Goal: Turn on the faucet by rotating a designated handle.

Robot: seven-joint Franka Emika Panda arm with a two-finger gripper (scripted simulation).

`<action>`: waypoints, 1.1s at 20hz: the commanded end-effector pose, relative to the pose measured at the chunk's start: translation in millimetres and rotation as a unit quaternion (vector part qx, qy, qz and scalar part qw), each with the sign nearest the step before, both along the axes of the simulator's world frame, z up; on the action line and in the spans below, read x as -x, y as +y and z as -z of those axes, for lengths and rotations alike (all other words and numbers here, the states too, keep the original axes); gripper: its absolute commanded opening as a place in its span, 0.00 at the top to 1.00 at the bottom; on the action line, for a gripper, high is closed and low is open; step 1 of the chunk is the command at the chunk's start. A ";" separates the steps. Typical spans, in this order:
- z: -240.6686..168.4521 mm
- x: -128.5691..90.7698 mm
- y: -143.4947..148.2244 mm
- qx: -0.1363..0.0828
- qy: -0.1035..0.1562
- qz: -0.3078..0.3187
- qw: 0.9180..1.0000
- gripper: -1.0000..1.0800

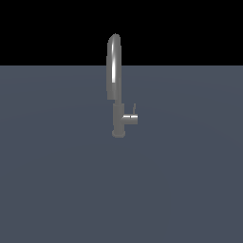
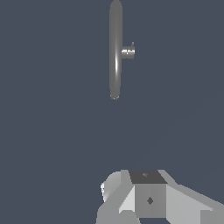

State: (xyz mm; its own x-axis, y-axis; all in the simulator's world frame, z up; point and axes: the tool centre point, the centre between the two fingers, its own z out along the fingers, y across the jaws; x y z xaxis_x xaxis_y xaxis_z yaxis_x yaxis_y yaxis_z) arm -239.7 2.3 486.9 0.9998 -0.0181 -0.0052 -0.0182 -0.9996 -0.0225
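Standing alone on the grey worktop (image 1: 57, 190), the faucet (image 1: 115, 80) rises near the middle of the exterior view, its arched spout climbing above the worktop's far edge. The handle (image 1: 134, 109) is that thin lever poking up from a stubby cylinder on the body's side, toward the exterior view's right, just above the base.

No arm in the exterior view at all! The wrist view fills that gap: it looks down on the faucet from above, spout seen edge-on as a long bar, and part of the end effector (image 2: 148, 199) sits well apart from it. Its fingertips are out of frame (so whether it is released or clenched, I cannot tell).

My read is that the approach comes first. To do it well, come in from the handle's side, keep clear of the spout, and line the fingers up around the thin lever rather than the stub. Then push along an arc about the stub's axis, not straight through, or the lever may slip free.
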 end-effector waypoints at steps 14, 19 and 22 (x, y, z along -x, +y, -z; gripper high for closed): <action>4.0 -24.0 1.0 -0.027 0.027 0.028 0.999 1.00; 8.9 -46.6 1.0 -0.052 0.052 0.054 0.996 1.00; 13.4 -63.5 0.4 -0.071 0.072 0.073 0.992 1.00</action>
State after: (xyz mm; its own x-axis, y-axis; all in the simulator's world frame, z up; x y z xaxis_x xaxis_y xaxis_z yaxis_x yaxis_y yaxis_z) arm -184.8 3.0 476.0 0.9812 -0.1352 -0.1378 -0.1539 -0.9788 -0.1351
